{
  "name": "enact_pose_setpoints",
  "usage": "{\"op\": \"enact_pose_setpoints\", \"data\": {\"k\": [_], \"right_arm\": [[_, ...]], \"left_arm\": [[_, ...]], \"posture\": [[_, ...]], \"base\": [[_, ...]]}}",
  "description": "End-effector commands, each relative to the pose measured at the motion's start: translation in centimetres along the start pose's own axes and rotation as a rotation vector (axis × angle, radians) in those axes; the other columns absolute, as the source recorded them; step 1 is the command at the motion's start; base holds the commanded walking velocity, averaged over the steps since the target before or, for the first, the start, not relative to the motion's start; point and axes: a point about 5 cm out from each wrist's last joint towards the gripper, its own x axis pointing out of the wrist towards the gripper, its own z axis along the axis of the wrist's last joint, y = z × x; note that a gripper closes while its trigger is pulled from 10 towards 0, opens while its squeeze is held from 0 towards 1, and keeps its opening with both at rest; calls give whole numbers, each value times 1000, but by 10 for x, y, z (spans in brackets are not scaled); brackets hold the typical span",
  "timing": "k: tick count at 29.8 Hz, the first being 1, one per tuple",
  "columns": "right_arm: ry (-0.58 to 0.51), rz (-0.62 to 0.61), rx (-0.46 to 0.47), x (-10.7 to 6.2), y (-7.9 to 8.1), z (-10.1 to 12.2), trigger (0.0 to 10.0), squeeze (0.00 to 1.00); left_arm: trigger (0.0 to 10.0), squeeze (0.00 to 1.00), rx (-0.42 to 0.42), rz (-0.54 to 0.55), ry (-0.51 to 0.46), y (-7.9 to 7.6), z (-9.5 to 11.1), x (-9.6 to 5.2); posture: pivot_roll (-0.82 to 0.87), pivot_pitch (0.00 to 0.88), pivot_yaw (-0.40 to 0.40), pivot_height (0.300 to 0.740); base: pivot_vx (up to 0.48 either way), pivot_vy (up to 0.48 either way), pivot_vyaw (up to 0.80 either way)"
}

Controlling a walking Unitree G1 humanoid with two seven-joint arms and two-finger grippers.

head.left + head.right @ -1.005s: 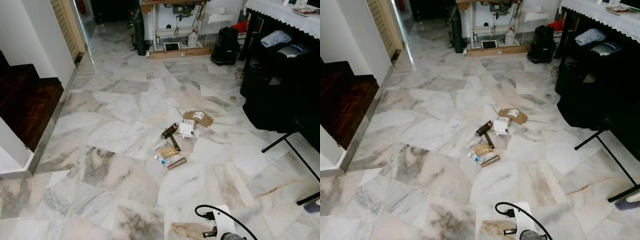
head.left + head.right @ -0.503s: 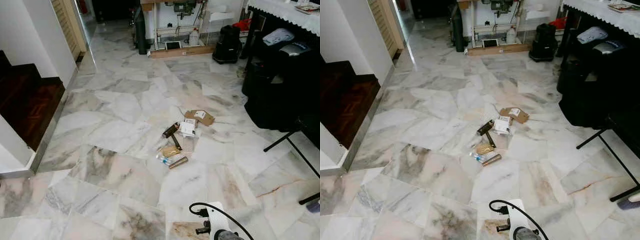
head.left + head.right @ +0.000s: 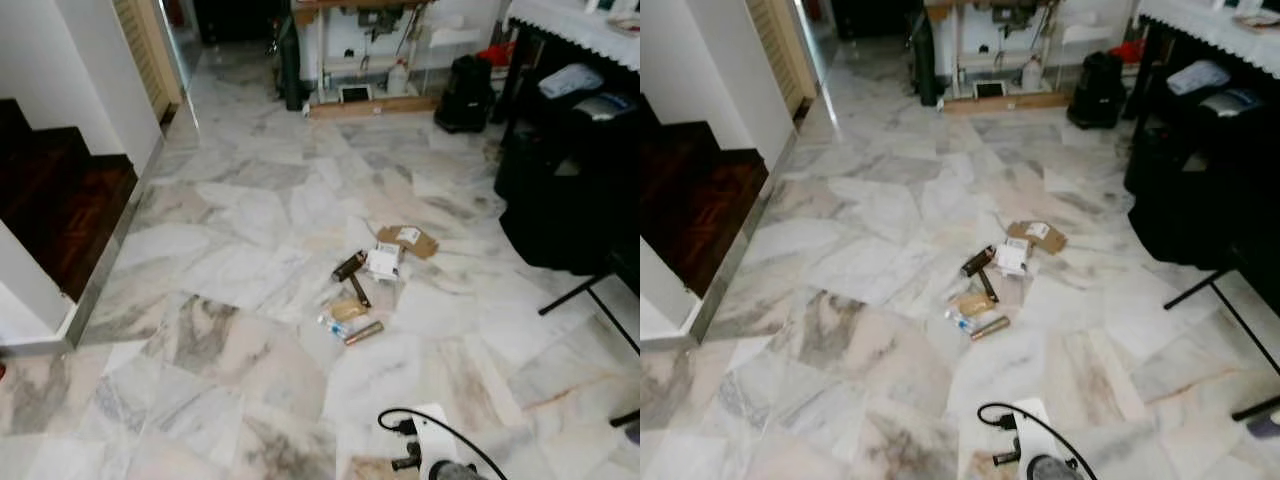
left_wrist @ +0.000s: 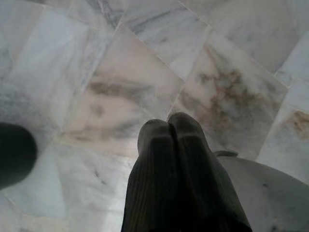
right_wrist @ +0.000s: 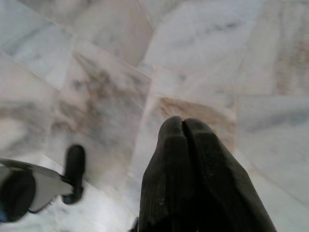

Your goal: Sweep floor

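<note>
Left gripper (image 4: 170, 128) is seen in its wrist view hanging over bare marble floor (image 3: 230, 250), both black fingers pressed together, nothing between them; right gripper (image 5: 184, 129) is seen likewise in its wrist view, fingers closed on each other and empty, pointed down at the tiles; a white device with a black cable (image 3: 430, 440) is seen at the lower edge of the head views, partly cut off, its nature not clear; black and white parts of the left arm appear blurred beside the right gripper in its wrist view; a dark rounded shape at the edge of the left wrist view cannot be identified. The head views are slightly blurred. The litter to be swept is gathered in one small scatter (image 3: 365, 285) near the middle of the floor, well ahead of the robot; in it are noted a flat brown cardboard piece with a white label (image 3: 407, 240), a white packet (image 3: 383, 261) just beside it, a dark tube-like item (image 3: 349, 266), a tan wrapper (image 3: 347, 309) and a small brown cylinder (image 3: 363, 333); finer details of these are too small to tell. A dark wooden stair (image 3: 60, 210) is seen to the left; black furniture (image 3: 570, 190) and a thin black stand leg (image 3: 590, 295) to the right, cut off by the frame; a black bag-like object (image 3: 463, 95) and a white bottle (image 3: 397, 78) stand at the far wall.
</note>
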Motion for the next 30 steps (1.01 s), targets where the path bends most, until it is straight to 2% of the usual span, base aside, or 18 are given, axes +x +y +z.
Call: {"op": "enact_pose_setpoints", "data": {"k": [1,22,30], "right_arm": [[12,-18,-11,-2,-7,-5,10000,0],[6,-21,-28,-1,-8,-3,10000,0],[4,-20,-32,-1,-8,-2,10000,0]], "left_arm": [[10000,0,-7,-5,-4,-3,2,1],[10000,0,-18,-2,-2,-3,3,2],[10000,0,-24,6,-9,-2,4,2]], "posture": [[-67,15,49,740],[-70,24,47,740],[-71,26,47,740]], "base": [[262,0,0],[264,0,0],[0,0,0]]}}
